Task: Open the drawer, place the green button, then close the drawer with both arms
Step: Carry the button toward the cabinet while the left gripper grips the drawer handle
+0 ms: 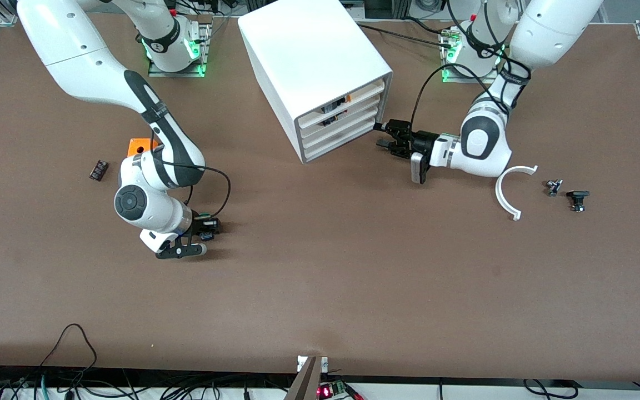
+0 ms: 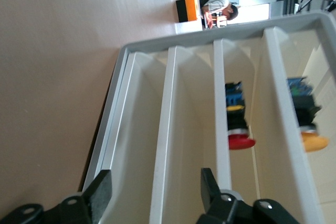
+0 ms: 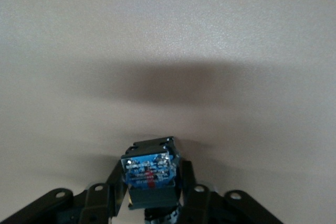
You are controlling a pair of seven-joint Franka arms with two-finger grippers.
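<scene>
The white cabinet (image 1: 314, 66) stands at the table's middle, near the arms' bases. Its bottommost drawer (image 1: 334, 145) sits pushed in; in the left wrist view it is the slot beside the table (image 2: 142, 145). My left gripper (image 1: 389, 136) is open and empty right in front of the lower drawers, its fingers (image 2: 100, 195) apart on either side of a drawer's edge, touching nothing I can see. My right gripper (image 1: 204, 229) is shut on the button (image 3: 149, 169), black body with a blue board facing the wrist camera, low over bare table toward the right arm's end. Its green cap (image 1: 203, 215) barely shows.
An orange cube (image 1: 141, 146) and a small black chip (image 1: 98, 169) lie near the right arm. A white curved piece (image 1: 511, 189) and two small black parts (image 1: 578, 199) lie toward the left arm's end. The upper drawers hold red-capped (image 2: 240, 141) and yellow-capped (image 2: 314, 141) buttons.
</scene>
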